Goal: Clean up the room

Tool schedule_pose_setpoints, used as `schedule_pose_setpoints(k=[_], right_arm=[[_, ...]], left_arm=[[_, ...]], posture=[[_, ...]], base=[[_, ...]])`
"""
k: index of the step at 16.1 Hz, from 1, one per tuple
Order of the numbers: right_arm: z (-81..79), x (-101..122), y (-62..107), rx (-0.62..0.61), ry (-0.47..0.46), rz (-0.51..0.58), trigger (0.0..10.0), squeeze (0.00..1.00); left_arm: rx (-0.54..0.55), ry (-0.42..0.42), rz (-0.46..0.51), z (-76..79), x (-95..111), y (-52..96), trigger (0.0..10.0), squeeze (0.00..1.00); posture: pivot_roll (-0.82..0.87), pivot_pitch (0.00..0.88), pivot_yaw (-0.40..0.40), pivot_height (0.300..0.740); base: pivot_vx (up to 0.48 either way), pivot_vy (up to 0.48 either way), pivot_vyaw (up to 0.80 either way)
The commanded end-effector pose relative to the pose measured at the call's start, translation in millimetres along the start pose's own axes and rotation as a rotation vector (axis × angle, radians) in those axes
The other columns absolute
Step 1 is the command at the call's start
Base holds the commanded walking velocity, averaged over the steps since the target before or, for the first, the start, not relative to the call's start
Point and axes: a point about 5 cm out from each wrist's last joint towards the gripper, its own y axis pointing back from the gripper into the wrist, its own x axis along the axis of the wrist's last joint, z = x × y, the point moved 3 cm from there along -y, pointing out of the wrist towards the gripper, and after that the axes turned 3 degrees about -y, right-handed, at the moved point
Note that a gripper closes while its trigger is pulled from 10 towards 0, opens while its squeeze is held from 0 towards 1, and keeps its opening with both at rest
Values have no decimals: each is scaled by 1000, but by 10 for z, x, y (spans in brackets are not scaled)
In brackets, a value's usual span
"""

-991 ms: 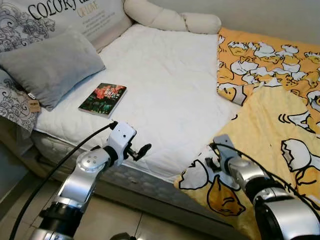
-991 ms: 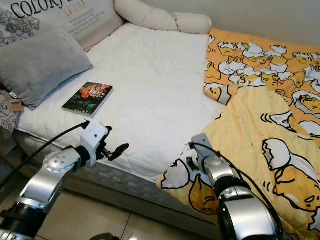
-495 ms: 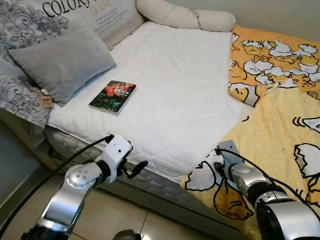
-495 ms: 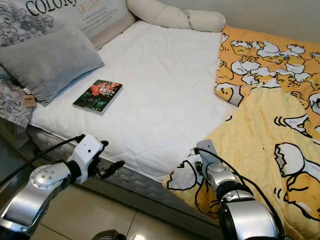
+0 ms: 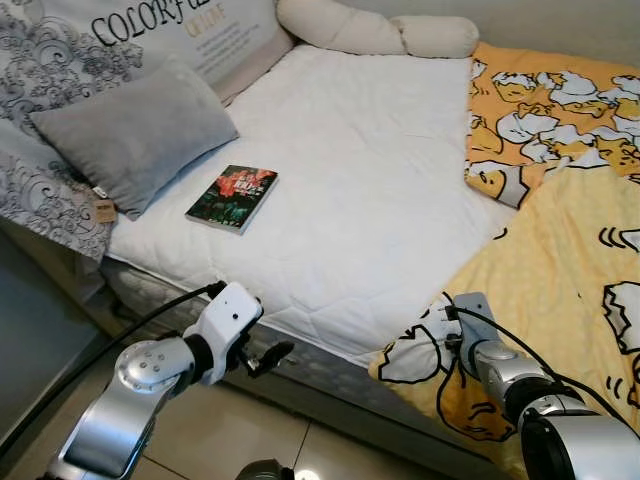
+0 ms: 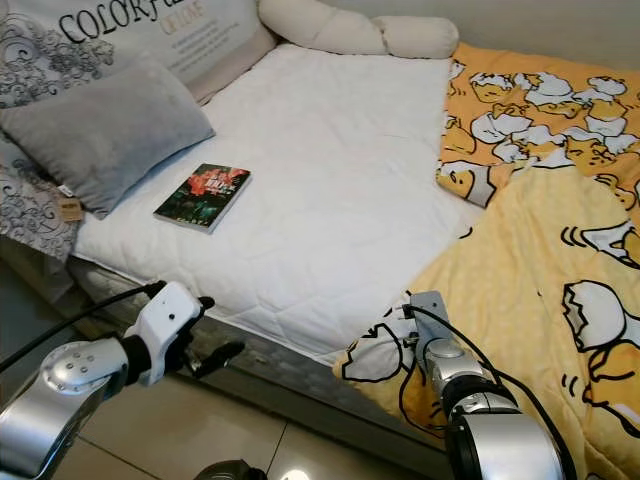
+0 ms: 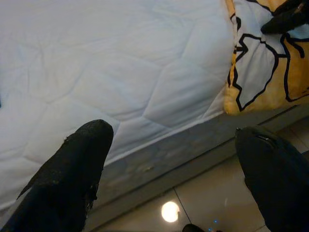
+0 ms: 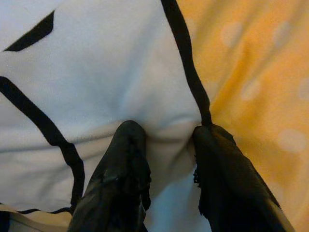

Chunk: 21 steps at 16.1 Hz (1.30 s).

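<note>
A yellow blanket [image 5: 570, 270] printed with egg cartoons covers the right side of the bed, and its corner hangs over the front edge. My right gripper [image 8: 164, 133] is open on the cloth of that hanging corner, on a white patch with black outlines; its wrist [image 5: 472, 322] sits at the bed's front edge. My left gripper [image 7: 174, 135] is open and holds nothing, higher than the mattress top, out past the bed's front edge. A book [image 5: 232, 198] with a dark red and green cover lies on the white mattress [image 5: 370, 170].
A grey pillow [image 5: 135, 130] leans on patterned cushions [image 5: 60, 60] at the left end of the bed. A cream bolster [image 5: 380, 30] lies along the far edge. Tiled floor [image 5: 230, 430] runs along the bed's front, and a black cable trails from my left arm.
The camera has shifted. My left gripper has moved sideways at about the same height, out past the bed's front edge. The right gripper has come down onto the blanket corner and does not hold it yet.
</note>
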Motion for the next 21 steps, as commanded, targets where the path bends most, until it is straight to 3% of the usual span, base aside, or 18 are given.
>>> schedule_pose_setpoints(k=[1, 3, 11, 15, 17, 19, 20, 21], right_arm=[[60, -44, 2, -17, -28, -7, 0, 0], [72, 5, 3, -12, -48, 10, 0, 0], [45, 82, 13, 99, 33, 29, 0, 0], [-8, 136, 41, 241, 90, 33, 0, 0], [-66, 177, 70, 347, 83, 51, 0, 0], [-253, 151, 196, 654, 127, 62, 0, 0], [-321, 26, 286, 821, 145, 19, 0, 0], [-339, -28, 322, 877, 161, 1, 0, 0]], left_arm=[[5, -6, -11, -6, -5, 40, 10000, 0], [9, 5, -20, 22, -24, 46, 10000, 0], [20, 13, 0, -26, 40, -26, 10000, 0], [21, 15, 7, -33, 52, -91, 10000, 0], [21, 17, 10, -42, 59, -117, 10000, 0], [33, 24, 13, -57, 46, -150, 10000, 0], [30, 32, 19, -29, 55, -156, 10000, 0], [28, 32, 20, -20, 60, -160, 10000, 0]], posture=[[205, 0, 61, 740], [197, 0, 47, 740], [159, 0, 31, 740], [125, 0, 26, 740], [111, 0, 17, 740], [92, 0, 13, 740], [89, 0, 12, 740], [87, 0, 12, 740]], base=[[0, 0, 0], [0, 0, 0], [0, 0, 0], [0, 0, 0], [0, 0, 0], [0, 0, 0], [0, 0, 0], [0, 0, 0]])
